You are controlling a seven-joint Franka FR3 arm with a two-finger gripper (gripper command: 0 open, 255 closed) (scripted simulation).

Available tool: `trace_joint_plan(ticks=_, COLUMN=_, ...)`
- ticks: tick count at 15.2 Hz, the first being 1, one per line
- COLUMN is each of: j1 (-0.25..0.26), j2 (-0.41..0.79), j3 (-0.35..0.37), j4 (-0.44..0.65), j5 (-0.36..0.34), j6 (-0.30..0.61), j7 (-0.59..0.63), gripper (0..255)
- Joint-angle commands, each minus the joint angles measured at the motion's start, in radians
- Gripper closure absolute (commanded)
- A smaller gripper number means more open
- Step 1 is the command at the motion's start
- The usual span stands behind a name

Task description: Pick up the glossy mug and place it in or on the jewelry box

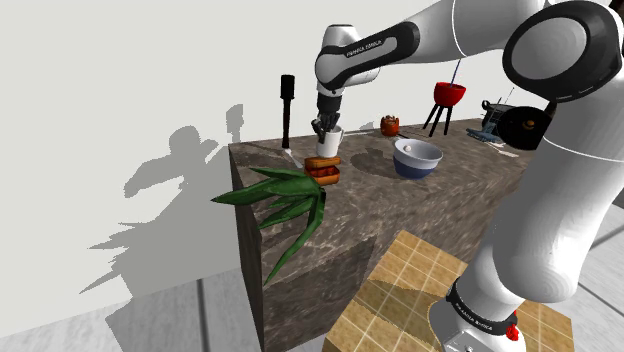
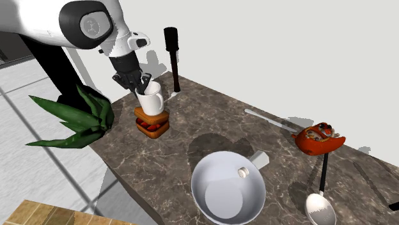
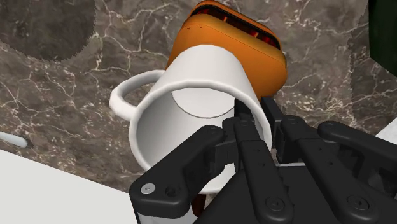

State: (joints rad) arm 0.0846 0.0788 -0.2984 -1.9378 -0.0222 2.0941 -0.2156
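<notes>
Nearest in the second exterior view sits a pale grey saucepan [image 2: 229,188] on the dark marbled table [image 2: 211,128]; a spoon [image 2: 318,208] lies just beside it toward that view's right; farther back on that side rests a small orange-red dish [image 2: 318,139]. Past the saucepan, near the table's edge at that view's left, stands the orange jewelry box [image 2: 152,121]; the white mug [image 2: 151,101] is upright directly over it, base level with the box's top, though whether they touch cannot be told. From above, the hand [image 2: 139,88] is clenched on the mug's rim; in the wrist view its fingers [image 3: 275,121] pinch the wall, one inside and one outside, across from the handle. A spiky green plant [image 2: 77,118] juts over the edge beside the box; farthest back rises a black upright post [image 2: 171,54] against the white wall [image 2: 288,45].
</notes>
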Motion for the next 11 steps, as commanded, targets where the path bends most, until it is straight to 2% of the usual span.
trace_joint_plan(ticks=1, j1=0.0, j2=0.0, j3=0.0, j4=0.0, j5=0.0, j6=0.0, j7=0.0, gripper=0)
trace_joint_plan(ticks=6, j1=0.0, j2=0.0, j3=0.0, j4=0.0, j5=0.0, j6=0.0, j7=0.0, gripper=0)
trace_joint_plan(ticks=10, j1=0.005, j2=-0.04, j3=0.003, j4=0.08, j5=-0.012, j6=-0.119, j7=0.009, gripper=0)
trace_joint_plan(ticks=11, j1=0.005, j2=-0.04, j3=0.003, j4=0.08, j5=-0.012, j6=-0.119, j7=0.009, gripper=0)
